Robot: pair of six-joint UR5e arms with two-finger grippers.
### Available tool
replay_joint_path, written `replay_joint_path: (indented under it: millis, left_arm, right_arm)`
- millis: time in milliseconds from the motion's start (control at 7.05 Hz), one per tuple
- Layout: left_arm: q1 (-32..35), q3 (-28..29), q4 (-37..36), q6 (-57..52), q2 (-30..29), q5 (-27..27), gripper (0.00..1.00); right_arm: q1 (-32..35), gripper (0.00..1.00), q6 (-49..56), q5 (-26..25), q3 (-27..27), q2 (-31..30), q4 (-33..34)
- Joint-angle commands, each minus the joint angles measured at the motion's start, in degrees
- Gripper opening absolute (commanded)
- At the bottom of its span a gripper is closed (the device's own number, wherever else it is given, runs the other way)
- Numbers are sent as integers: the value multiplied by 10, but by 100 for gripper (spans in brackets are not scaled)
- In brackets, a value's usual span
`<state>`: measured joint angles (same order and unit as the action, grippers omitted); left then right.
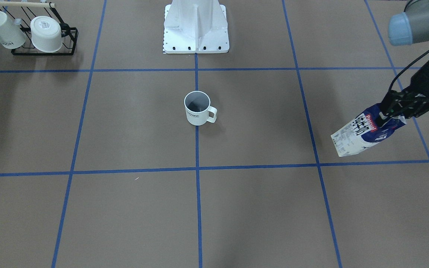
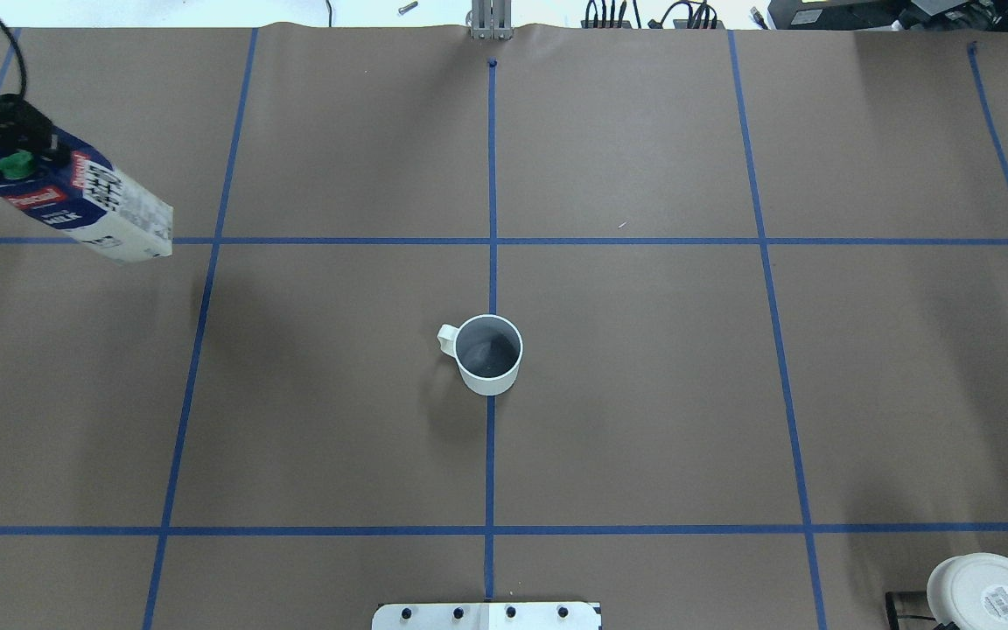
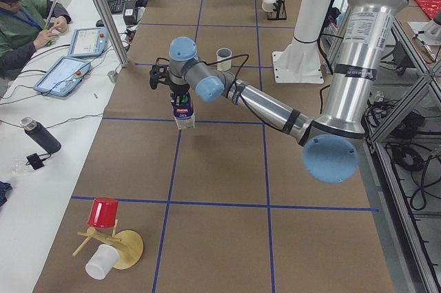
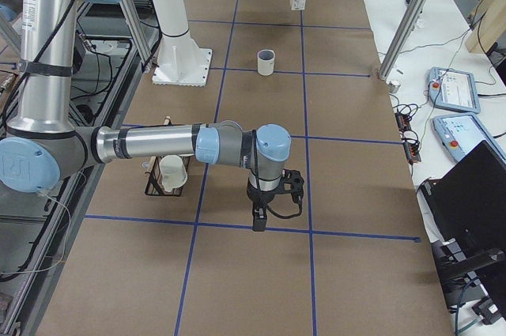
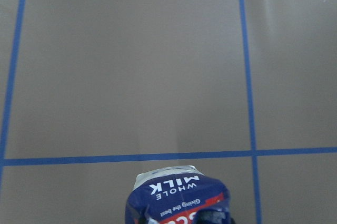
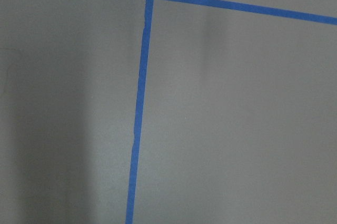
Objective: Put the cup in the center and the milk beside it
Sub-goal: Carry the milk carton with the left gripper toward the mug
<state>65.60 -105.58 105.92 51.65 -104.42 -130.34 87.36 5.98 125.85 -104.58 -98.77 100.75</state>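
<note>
At the table's far left end, a round wooden stand with pegs carries a red plastic cup on one peg. A plain white cup hangs on another peg; what is inside either cannot be made out.

Next comes the left gripper, its two black fingers clamped on the folded top of the small gable-top milk carton, navy blue above and white below, beside its green round cap. The carton hangs under the fingers near the table's left side, well apart from the mug. Its shadow falls away from it, so it looks clear of the tabletop. The left wrist view shows its "WHOLE MILK" lettering.

The white cylindrical mug with a loop handle stands upright at the centre of the matte brown tabletop, right on the blue tape line. Its handle points to the robot's left, and its dark grey inside shows bare down to the bottom.

Further right, the right gripper points down over the table just beside the black wire rack; whether its fingers are apart or together cannot be told. The rack holds a tall tapered white cup and a squat white cup, the tall one tipped and the squat one upside down.
</note>
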Motion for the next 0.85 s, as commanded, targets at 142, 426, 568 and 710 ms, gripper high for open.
replay_joint_path:
  millis: [142,426,568,710]
  left_arm:
    - [-157,-64,-194,125,-138,129,14]
    - [-243,-99,-225,163,-149,173,14]
    - [-292,-97,-226,182,-162,217,14]
    - [-319,-93,-228,202,-179,231,14]
  right_arm:
    - [0,100,0,1,5,2,0]
    - [0,100,0,1,5,2,0]
    - [0,100,0,1,5,2,0]
    - [0,100,0,2,5,2,0]
